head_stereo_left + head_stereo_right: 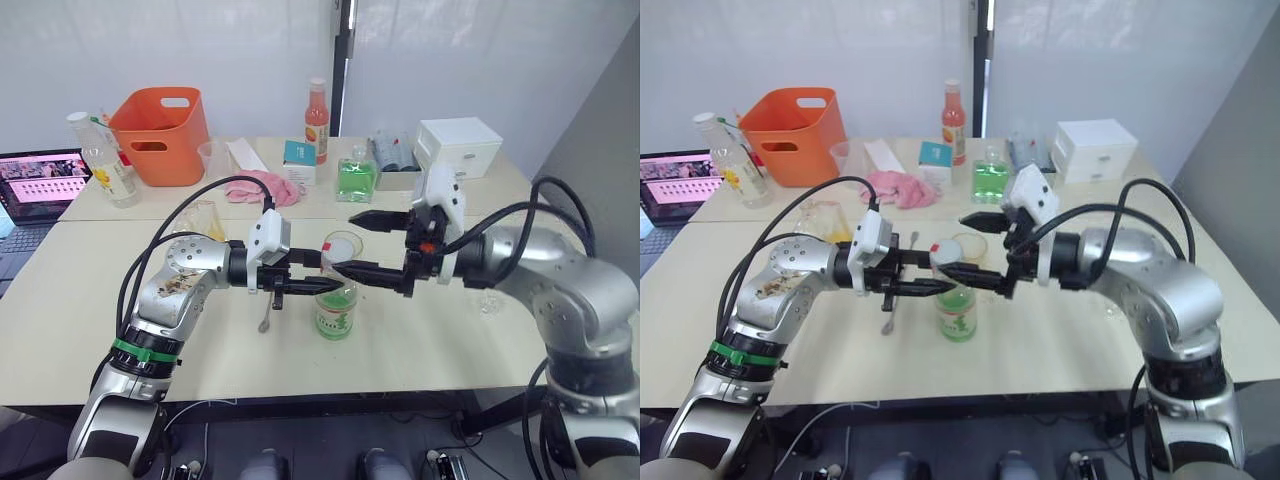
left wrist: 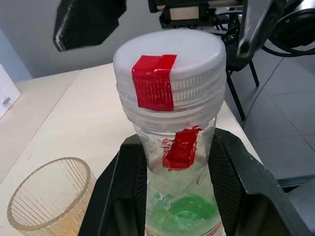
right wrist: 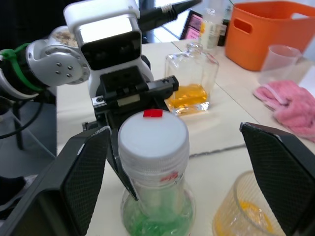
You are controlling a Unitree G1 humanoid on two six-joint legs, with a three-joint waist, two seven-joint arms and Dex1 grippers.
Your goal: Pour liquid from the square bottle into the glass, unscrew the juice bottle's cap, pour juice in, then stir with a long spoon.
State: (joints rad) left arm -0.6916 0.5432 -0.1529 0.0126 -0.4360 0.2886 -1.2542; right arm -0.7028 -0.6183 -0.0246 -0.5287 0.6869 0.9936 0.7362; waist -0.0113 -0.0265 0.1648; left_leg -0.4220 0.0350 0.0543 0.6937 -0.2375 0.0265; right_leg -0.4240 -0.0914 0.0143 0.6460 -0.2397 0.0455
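The juice bottle [image 1: 335,312] stands upright mid-table with pale green liquid and a green-and-white label. My left gripper [image 1: 305,285] is shut on its neck, just below the white cap [image 2: 170,64], which carries red tape and is still on the bottle. My right gripper [image 1: 344,242] is open, with one finger on each side of the cap and a clear gap to it. The glass [image 3: 243,206] stands just behind the bottle and holds a little yellow liquid. The square bottle [image 3: 191,86] with orange liquid stands to the left. The long spoon [image 1: 266,315] lies flat under my left wrist.
At the back stand an orange basket [image 1: 160,135], a measuring cup [image 1: 213,155], a pink cloth [image 1: 265,187], a green square bottle [image 1: 355,180], a slim orange-red bottle [image 1: 317,120] and a white box [image 1: 458,145]. A laptop [image 1: 40,185] and a yellow-labelled bottle [image 1: 105,160] are far left.
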